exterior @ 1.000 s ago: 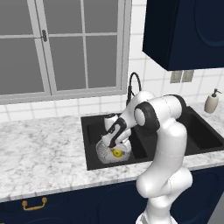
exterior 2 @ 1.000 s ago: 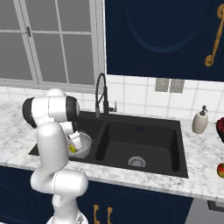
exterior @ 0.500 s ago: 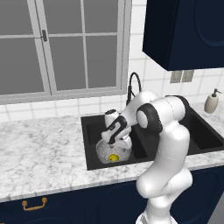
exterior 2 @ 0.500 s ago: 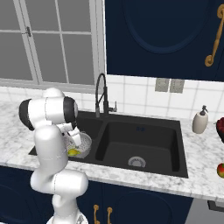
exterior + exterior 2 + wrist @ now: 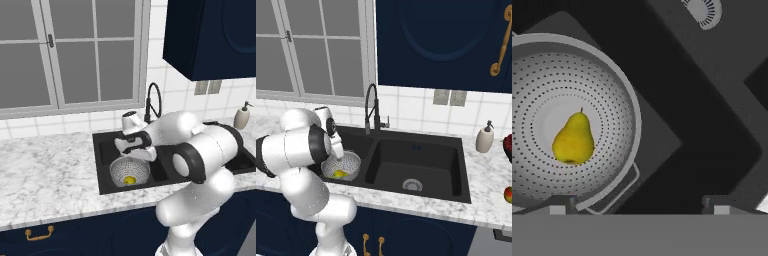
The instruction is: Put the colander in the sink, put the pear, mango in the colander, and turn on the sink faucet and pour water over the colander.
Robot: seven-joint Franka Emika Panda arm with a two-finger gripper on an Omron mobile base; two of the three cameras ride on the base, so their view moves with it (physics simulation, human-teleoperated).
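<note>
Grey-veined white marble countertop (image 5: 45,175) runs under a grey-framed window (image 5: 70,55), with navy cabinets (image 5: 441,40) and white wall tiles; no readable writing anywhere. The round silver perforated metal colander (image 5: 612,90) sits in the left basin of the black double-basin sink (image 5: 421,160), a yellow pear (image 5: 573,140) lying at its bottom. The end effector (image 5: 639,205) hovers above the colander's rim, fingers spread wide, pinching nothing. The slim black gooseneck faucet (image 5: 372,107) stands behind.
</note>
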